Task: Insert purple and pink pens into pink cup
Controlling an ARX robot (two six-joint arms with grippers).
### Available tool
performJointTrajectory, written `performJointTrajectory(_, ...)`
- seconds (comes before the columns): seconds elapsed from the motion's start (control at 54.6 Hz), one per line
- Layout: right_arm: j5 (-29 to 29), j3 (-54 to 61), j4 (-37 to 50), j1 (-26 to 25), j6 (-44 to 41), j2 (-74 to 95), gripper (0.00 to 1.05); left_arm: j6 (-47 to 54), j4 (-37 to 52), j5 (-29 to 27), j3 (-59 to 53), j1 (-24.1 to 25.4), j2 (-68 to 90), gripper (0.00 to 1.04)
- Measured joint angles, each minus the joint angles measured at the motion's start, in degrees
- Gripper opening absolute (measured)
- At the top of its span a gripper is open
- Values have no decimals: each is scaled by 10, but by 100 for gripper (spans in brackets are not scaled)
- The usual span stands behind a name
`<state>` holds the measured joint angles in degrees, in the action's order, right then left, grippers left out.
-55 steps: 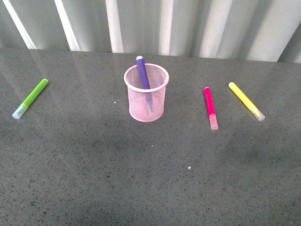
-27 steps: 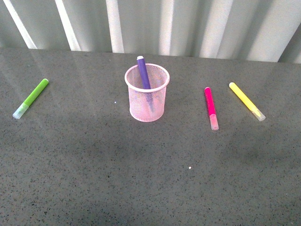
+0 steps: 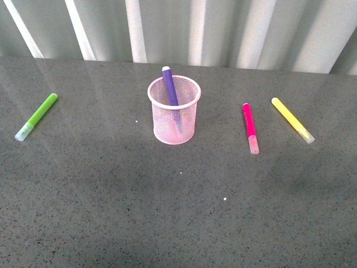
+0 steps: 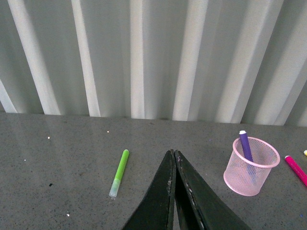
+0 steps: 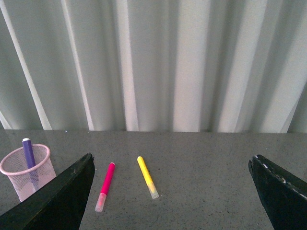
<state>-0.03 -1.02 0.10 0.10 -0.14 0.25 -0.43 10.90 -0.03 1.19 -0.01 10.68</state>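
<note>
The deep purple marker pen (image 3: 169, 86) stands in the pink wire-mesh cup (image 3: 174, 120), the magenta-pink marker pen (image 3: 249, 125) lies unplaced on the desk (image 3: 111, 195) to its right, with the left tool (image 4: 173, 153) pinched empty and the right tool (image 5: 171, 159) wide.

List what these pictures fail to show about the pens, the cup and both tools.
- Purple pen: front view, its lower end shows only dimly through the pink cup mesh; where it rests is unclear.
- Pink pen: left wrist view, cut off by the frame edge.
- Left tool, right tool: absent from the front view; wrist views cut off their bases.
- Any print on the pens: too small in every view.
</note>
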Motion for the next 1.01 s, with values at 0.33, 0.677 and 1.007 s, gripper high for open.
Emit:
performJointTrajectory(0.33,0,0,0,0,0,0,98,0,-108,0,0,0,-104,4)
performJointTrajectory(0.677,0,0,0,0,0,0,98,0,-108,0,0,0,-104,73)
performJointTrajectory(1.007,-25,-205,381,-153,59,507,98,1,-108,0,0,0,-105,98)
